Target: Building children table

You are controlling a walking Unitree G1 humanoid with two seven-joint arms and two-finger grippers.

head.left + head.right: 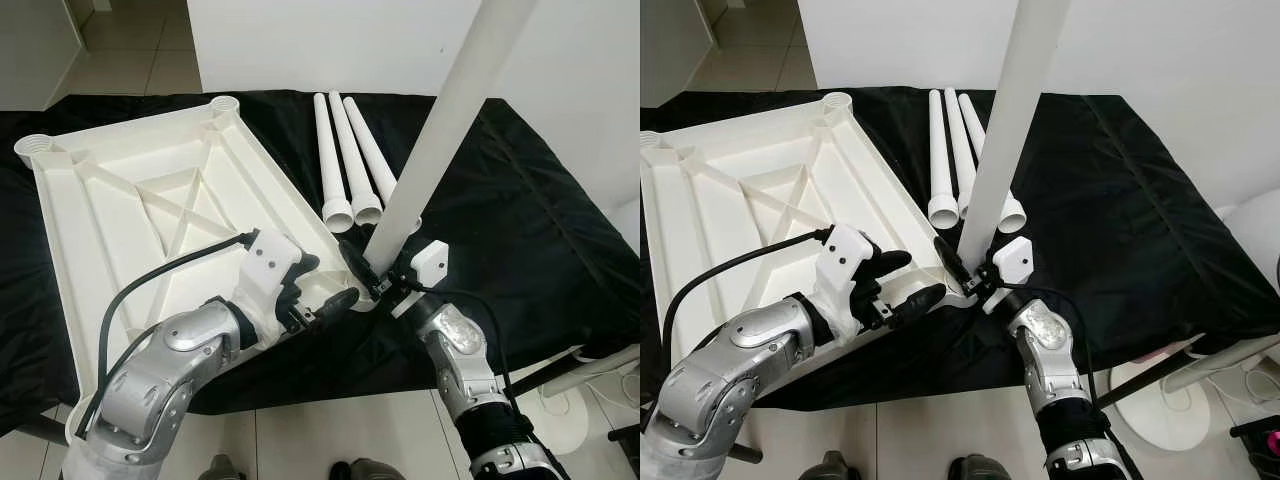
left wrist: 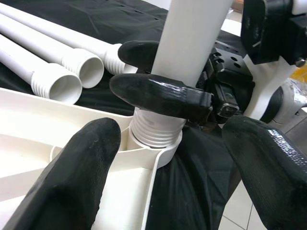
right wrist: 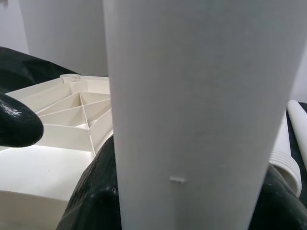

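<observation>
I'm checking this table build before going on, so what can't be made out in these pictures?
- Top of the upright leg: cut off by the upper edge in both eye views.
- How deep its thread sits in the tabletop socket: the socket wall covers it in the left wrist view.
- Far ends of the spare legs: too small to read.
- Left pincer contact with the tabletop: unclear.

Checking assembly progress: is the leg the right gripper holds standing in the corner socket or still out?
In. The leg stands upright, its threaded end seated in the tabletop corner socket; right gripper clamps it. How deep: cannot tell.
</observation>
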